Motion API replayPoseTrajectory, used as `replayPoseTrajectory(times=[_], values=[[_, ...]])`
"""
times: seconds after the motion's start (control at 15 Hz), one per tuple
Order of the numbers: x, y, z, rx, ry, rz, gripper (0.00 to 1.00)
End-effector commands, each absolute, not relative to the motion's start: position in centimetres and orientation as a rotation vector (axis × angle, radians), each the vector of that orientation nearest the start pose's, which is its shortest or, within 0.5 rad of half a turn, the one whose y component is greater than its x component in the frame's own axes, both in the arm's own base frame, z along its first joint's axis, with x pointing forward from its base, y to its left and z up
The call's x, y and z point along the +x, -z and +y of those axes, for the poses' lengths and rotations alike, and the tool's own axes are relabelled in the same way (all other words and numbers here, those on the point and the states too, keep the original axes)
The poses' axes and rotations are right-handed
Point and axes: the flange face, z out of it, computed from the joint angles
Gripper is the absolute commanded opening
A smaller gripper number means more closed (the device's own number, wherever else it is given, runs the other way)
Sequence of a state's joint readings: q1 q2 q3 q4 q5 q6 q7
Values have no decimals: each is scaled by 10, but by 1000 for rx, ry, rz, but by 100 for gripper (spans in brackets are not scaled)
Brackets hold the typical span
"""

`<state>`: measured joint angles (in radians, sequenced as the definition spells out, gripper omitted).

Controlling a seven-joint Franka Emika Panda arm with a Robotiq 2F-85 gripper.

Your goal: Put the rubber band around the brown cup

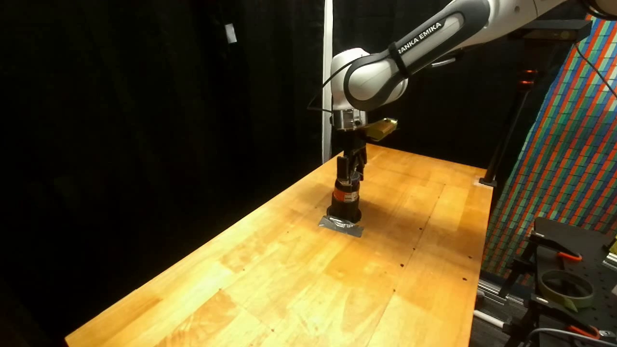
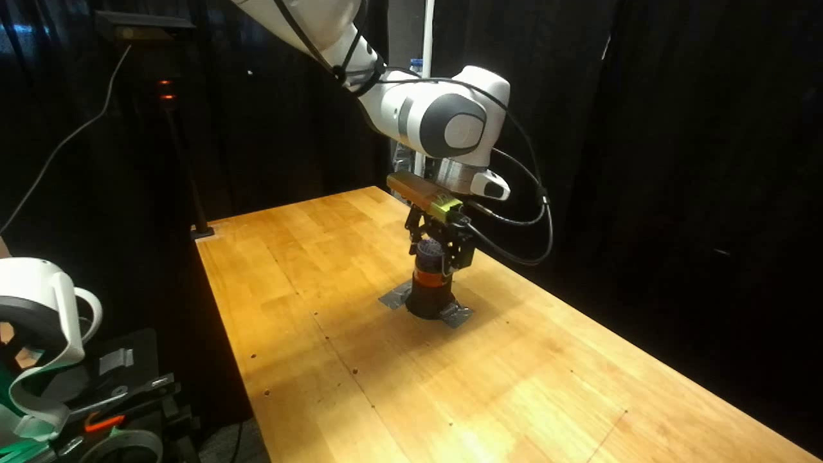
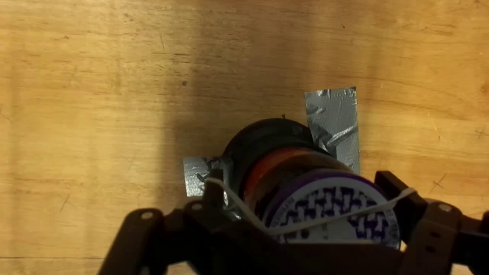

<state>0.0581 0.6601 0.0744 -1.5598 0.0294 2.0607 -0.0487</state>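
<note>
Wrist view: jaws apart, the black gripper holds a thin off-white rubber band across the top of the dark brown cylindrical cup, upright on the wooden table, contact unclear. The band is likely light, springy, slip-prone, best spread from inside its loop.

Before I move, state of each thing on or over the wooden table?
Dark brown cylindrical cup with orange-red ring: upright.
Round purple-and-white lid: on the cup.
Black two-fingered hand: open, either side of the lid.
Pale rubber band: stretched across the hand, crossing over the lid, not yet around the cup; lid contact unclear.
Black round base: taped down beneath the cup.
Two silver tape strips: crinkled, stuck over the base's edge.
</note>
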Motion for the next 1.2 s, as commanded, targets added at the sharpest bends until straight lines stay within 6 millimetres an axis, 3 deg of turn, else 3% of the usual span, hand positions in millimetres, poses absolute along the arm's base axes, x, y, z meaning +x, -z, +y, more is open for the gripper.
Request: replayPoseTrajectory(times=[0.0,0.4,0.47,0.53,0.73,1.0,1.13], values=[[651,-248,67,-3019,-244,-216,100],[615,-237,46,-2999,-185,-193,100],[612,-236,44,-3007,-128,-199,75],[609,-235,43,-3008,-61,-210,73],[598,-234,42,-3011,147,-239,49],[563,-234,38,-2996,442,-288,18],[539,-234,39,-2981,588,-331,8]])
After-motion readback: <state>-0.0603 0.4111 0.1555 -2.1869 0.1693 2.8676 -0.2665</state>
